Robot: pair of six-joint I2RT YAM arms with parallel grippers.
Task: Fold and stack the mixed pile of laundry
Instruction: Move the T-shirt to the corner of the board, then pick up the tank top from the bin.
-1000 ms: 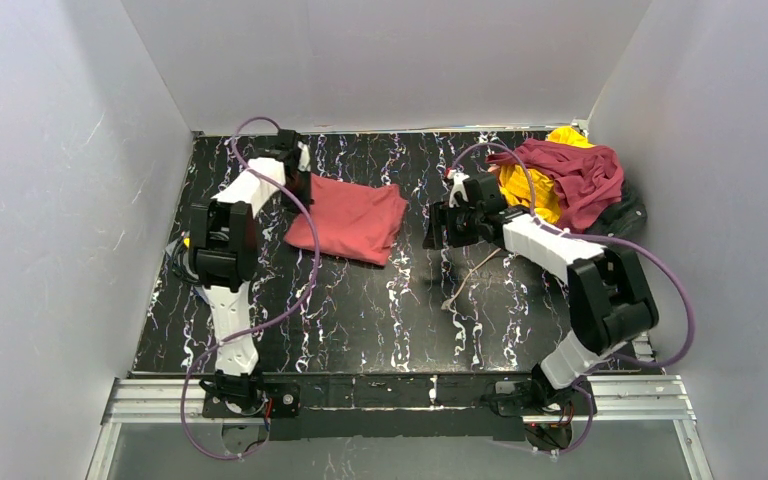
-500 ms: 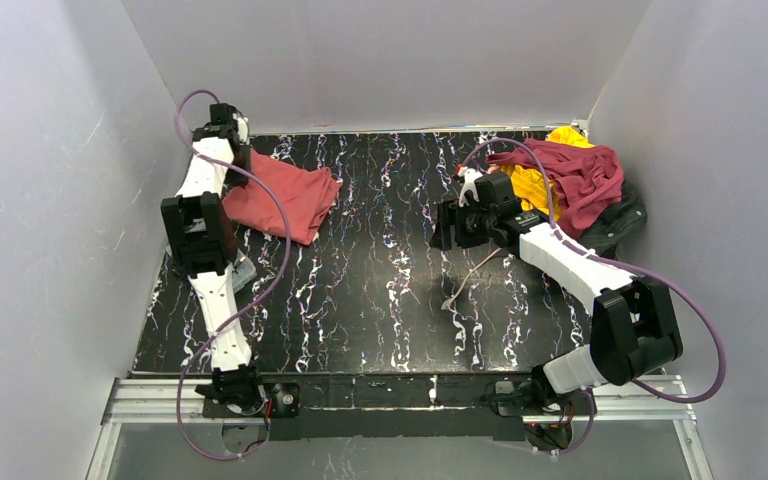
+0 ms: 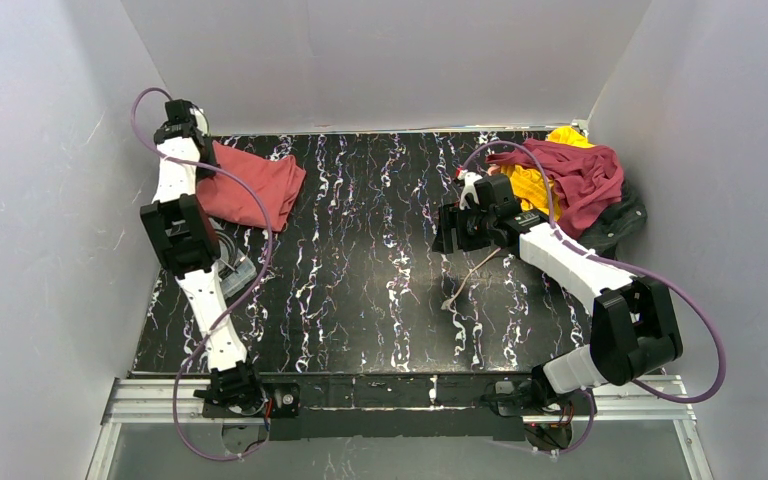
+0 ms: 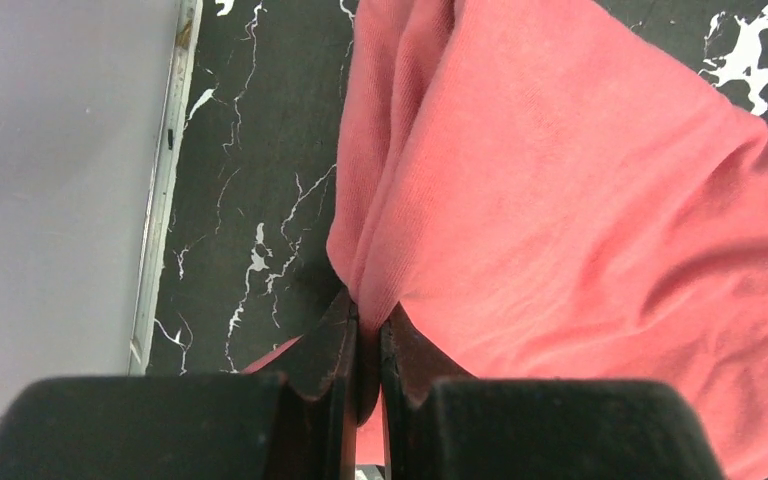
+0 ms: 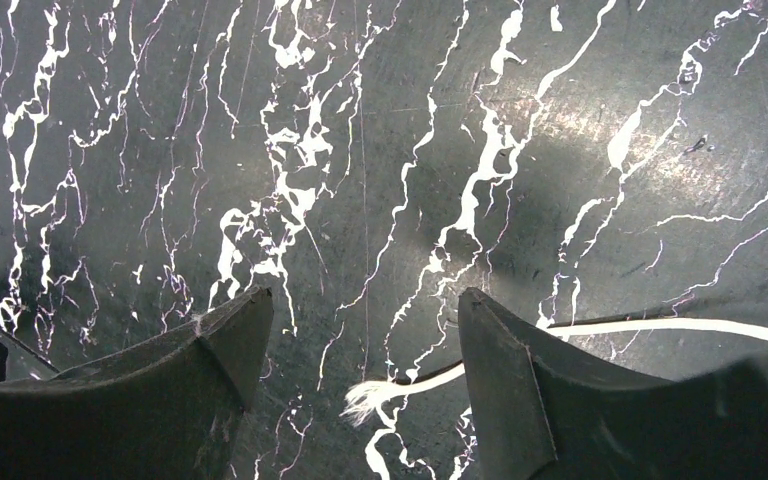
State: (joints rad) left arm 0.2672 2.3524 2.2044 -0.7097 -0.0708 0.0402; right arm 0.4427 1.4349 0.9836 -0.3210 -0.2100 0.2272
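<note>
My left jaws pinch the salmon-red garment at the counter far-left corner. I'd set it flat and square before releasing. Right jaws gape, empty.

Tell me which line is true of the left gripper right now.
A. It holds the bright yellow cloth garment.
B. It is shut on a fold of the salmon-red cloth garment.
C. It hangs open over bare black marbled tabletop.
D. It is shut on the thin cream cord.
B: in the left wrist view the left gripper has its jaws pinched together on a fold at the edge of the salmon-red cloth garment.
</note>
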